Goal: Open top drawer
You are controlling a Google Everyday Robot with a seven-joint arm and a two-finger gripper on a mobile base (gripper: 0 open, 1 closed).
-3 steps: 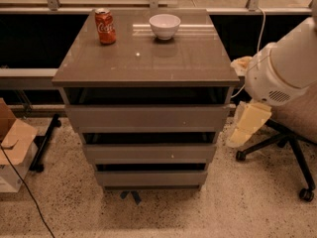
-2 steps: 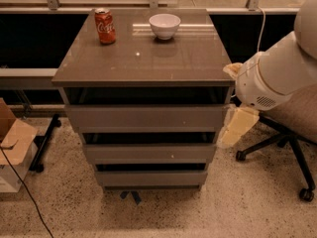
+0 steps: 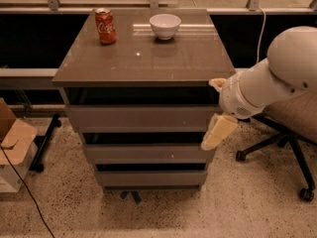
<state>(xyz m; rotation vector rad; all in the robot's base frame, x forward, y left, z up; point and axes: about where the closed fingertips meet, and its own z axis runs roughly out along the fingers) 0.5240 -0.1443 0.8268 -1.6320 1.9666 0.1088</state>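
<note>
The grey-taupe cabinet has three handleless drawers stacked under a glossy top [image 3: 143,58]. The top drawer [image 3: 141,117] is the tallest front, just under the top, and it sits pushed in, in line with the two below it. My gripper [image 3: 217,108] is at the cabinet's right front corner, level with the top drawer's right end. It is open: one cream finger [image 3: 216,84] sits by the tabletop edge and the other [image 3: 218,132] hangs below the drawer front. My white arm [image 3: 277,78] reaches in from the right.
A red cola can [image 3: 105,26] and a white bowl [image 3: 165,26] stand at the back of the cabinet top. An office chair [image 3: 292,133] is close behind my arm on the right. A cardboard box [image 3: 12,143] and a cable lie on the floor at left.
My arm and gripper have moved left, from beside the cabinet to its right front corner. The drawers, can and bowl have not moved.
</note>
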